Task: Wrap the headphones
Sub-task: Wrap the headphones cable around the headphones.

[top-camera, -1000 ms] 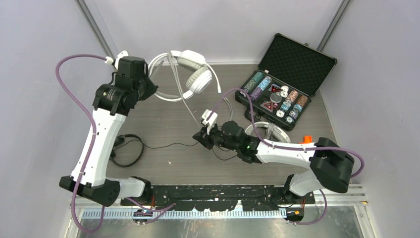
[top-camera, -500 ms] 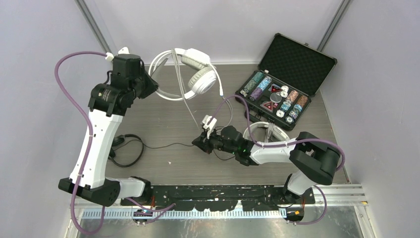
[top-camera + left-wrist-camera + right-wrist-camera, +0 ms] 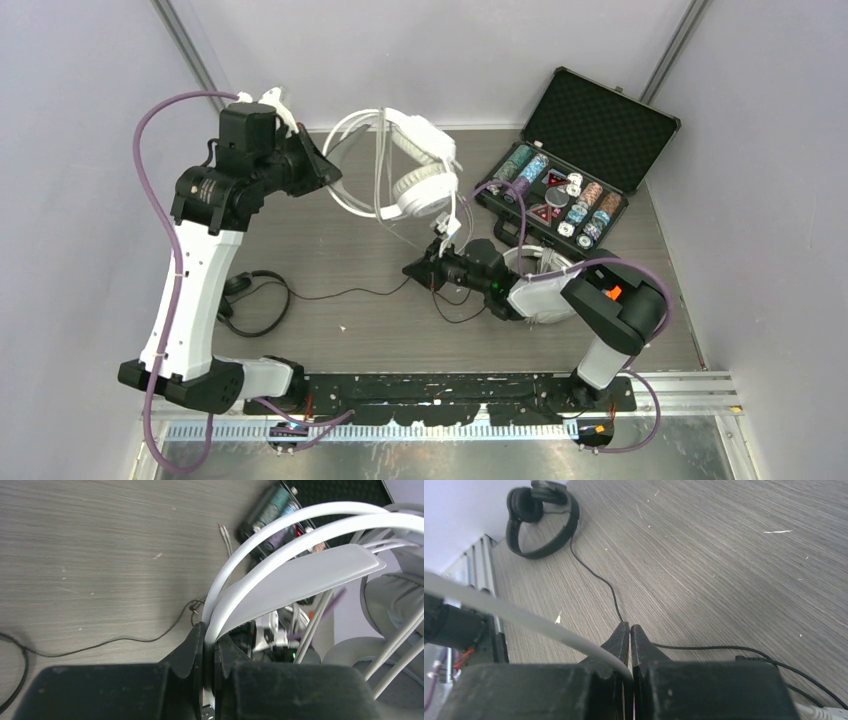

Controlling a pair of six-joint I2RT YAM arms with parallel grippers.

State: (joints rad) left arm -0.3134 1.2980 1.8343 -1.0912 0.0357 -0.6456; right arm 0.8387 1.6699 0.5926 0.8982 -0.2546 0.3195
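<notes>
My left gripper (image 3: 326, 172) is shut on the headband of a white headset (image 3: 418, 170) and holds it up at the back of the table. In the left wrist view the jaws (image 3: 210, 636) clamp that headband (image 3: 300, 575). Its thin white cable (image 3: 383, 190) hangs down towards my right gripper (image 3: 414, 269), which is shut on the white cable (image 3: 524, 616) low over the table's middle. A second white headset (image 3: 545, 268) lies partly under my right arm. The black headset (image 3: 250, 300) lies at the left, also in the right wrist view (image 3: 541, 517), its black cable (image 3: 599, 580) running towards the right gripper.
The open black case of poker chips (image 3: 572, 185) stands at the back right, close to the held headset. Grey walls close in the left, back and right sides. The arm bases and a black rail (image 3: 450, 390) line the near edge.
My left arm has swung the white headset to the right and turned it, so its cups now hang nearer the case. My right gripper has moved right and back with the cable.
</notes>
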